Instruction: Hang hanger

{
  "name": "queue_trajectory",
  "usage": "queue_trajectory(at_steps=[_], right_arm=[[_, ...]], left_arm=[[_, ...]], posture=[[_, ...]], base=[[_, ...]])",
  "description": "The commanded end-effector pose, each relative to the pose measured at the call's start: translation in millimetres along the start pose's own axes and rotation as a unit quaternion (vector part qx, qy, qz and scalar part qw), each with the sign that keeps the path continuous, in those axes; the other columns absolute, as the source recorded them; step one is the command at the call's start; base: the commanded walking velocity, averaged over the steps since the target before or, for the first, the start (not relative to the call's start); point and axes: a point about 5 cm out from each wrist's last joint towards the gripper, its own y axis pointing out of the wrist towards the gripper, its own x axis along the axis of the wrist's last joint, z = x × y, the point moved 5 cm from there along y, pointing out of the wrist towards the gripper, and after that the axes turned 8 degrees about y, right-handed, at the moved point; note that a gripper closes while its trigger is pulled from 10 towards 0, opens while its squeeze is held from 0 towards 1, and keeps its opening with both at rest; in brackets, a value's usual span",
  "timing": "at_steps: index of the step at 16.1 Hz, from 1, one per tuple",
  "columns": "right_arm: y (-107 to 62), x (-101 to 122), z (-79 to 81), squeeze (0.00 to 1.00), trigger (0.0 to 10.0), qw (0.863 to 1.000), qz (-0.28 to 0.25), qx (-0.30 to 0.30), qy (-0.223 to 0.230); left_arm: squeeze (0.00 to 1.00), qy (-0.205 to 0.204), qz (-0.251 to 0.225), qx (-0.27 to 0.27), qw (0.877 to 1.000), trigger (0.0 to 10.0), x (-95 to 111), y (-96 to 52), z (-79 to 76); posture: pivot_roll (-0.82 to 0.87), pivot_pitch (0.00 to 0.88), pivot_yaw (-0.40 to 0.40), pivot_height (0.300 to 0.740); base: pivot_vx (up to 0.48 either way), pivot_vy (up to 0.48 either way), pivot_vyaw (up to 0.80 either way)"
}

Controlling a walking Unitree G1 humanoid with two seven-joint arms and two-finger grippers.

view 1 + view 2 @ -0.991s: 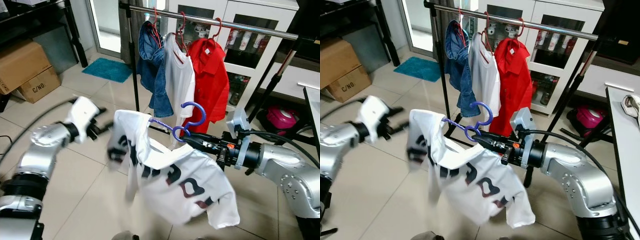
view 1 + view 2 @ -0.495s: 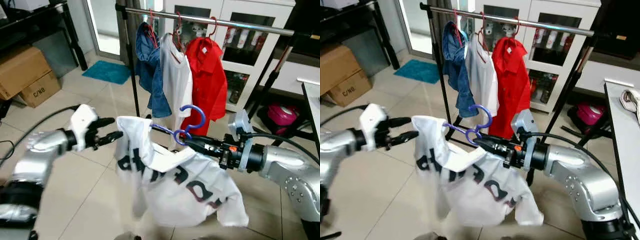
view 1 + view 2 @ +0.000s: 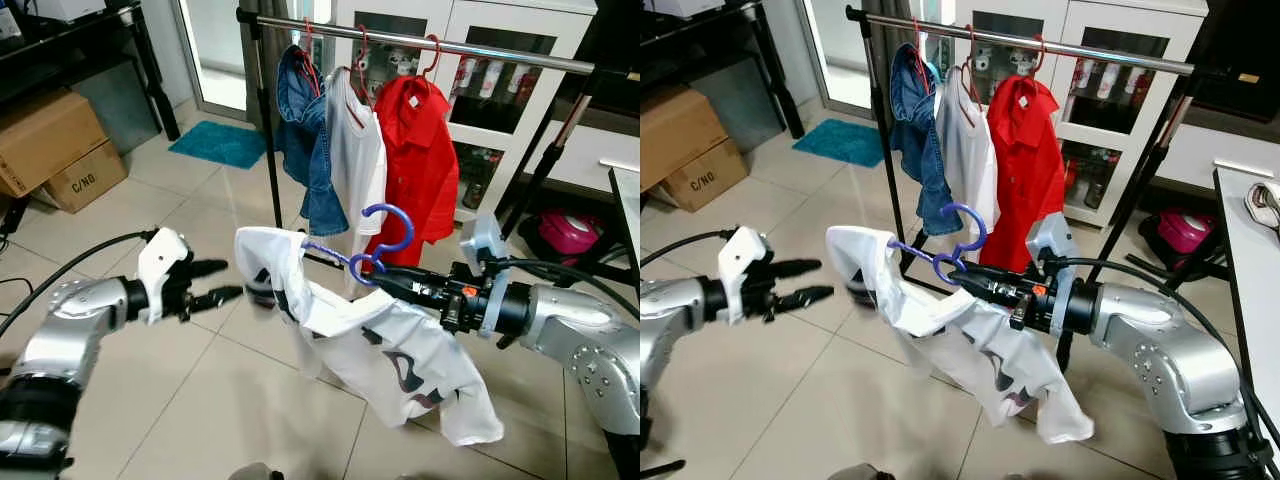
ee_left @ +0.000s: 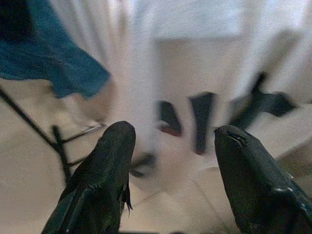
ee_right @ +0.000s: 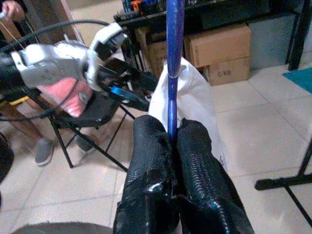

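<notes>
Right gripper (image 3: pixel 372 280) clamped on the blue hanger (image 3: pixel 375 243), held out level in front of the clothes rail (image 3: pixel 480 50), with a white printed T-shirt (image 3: pixel 390 355) draped from it and sagging toward the tiled floor (image 3: pixel 190 390). Left gripper (image 3: pixel 222 281) with fingers spread and holding nothing, just beside the shirt's near shoulder. On the rail behind: a denim jacket (image 3: pixel 305 140), a white shirt (image 3: pixel 358 160) and a red shirt (image 3: pixel 420 165).

We note two cardboard boxes (image 3: pixel 55 150) on the tiled floor at far left, a teal mat (image 3: pixel 218 141) by the doorway, a white glass-door cabinet (image 3: pixel 500 75) holding bottles, and a pink object (image 3: pixel 566 233) on the floor at right.
</notes>
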Motion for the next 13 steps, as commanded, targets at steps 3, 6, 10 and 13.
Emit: queue_trajectory(at_steps=[3, 6, 10, 13], right_arm=[[-1.3, 8.6, 5.4, 0.0, 0.0, 1.0, -0.016, 0.012, -0.011], [-1.8, 9.3, 5.9, 0.0, 0.0, 1.0, -0.019, 0.011, -0.012], [-0.3, 11.2, 9.6, 0.0, 0.0, 0.999, -0.027, 0.022, -0.006], [0.7, 10.8, 10.4, 0.0, 0.0, 0.999, -0.027, 0.024, -0.004]], left_arm=[[0.0, 0.018, -0.03, 0.012, 0.999, 10.0, 18.8, 6.9, 6.6], [0.0, 0.005, -0.023, 0.003, 1.0, 10.0, 14.1, 15.9, 4.1], [0.0, 0.009, -0.025, 0.033, 0.999, 0.0, 16.1, 25.9, 14.5], [0.0, 0.011, -0.02, 0.037, 0.999, 0.0, 13.7, 26.4, 15.3]], posture=[[-0.08, 0.0, 0.054, 0.74], [-0.08, 0.0, 0.054, 0.74], [-0.08, 0.0, 0.049, 0.74], [-0.08, 0.0, 0.055, 0.74]], base=[[0.0, 0.0, 0.0], [0.0, 0.0, 0.0], [0.0, 0.0, 0.0], [0.0, 0.0, 0.0]])
